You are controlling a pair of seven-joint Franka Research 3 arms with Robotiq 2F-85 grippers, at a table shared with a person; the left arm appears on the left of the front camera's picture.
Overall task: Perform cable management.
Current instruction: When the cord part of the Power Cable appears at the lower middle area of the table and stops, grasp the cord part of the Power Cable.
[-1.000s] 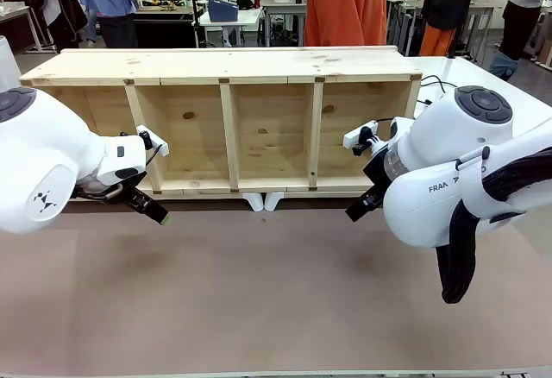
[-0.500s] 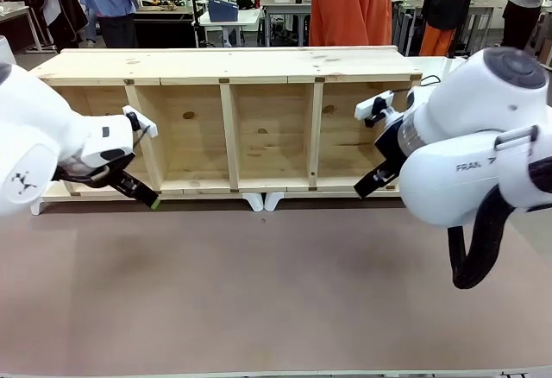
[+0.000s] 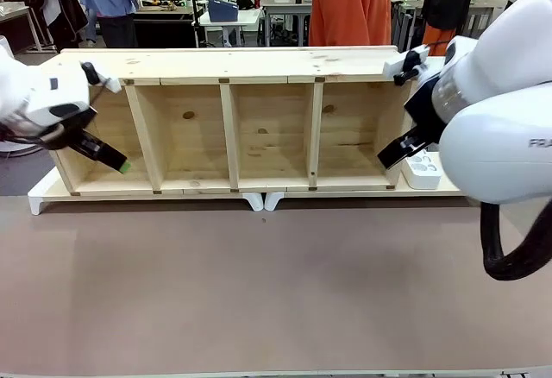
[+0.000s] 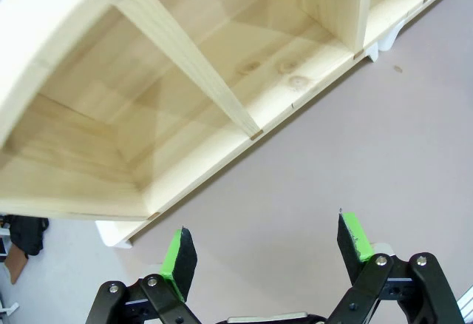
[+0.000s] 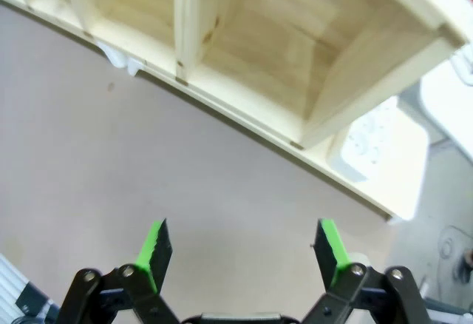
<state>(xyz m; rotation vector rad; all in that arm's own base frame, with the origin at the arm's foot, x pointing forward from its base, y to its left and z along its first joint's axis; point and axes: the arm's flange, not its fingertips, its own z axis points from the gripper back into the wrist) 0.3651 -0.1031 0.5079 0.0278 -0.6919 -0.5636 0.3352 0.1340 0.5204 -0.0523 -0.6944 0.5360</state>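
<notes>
Both arms have swung outward and up over the last second: the left claw (image 3: 119, 162), before low in front of the wooden shelf (image 3: 228, 66), now sits at the mouth of its leftmost bay, and the right claw (image 3: 392, 155) has travelled from the front of the fourth bay to the shelf's right end post. That shift has uncovered a white power strip (image 3: 423, 169) just beside the right end. Wrist views show each claw with green pads set well apart and nothing between them, over bare brown counter (image 3: 276, 283). Cable: not surely made out. A thin dark line on the white surface past the shelf's right end, at the edge of the right wrist view, may be it (image 5: 463, 72); it lies well apart from both claws. Judgement: arms are spreading toward the shelf ends, perhaps to reach behind or take hold of the shelf, and cable work proper is not yet begun. Writing: grey letters beginning "FR" on the right arm (image 3: 500, 128) shell, cut by the picture edge; nothing else legible
</notes>
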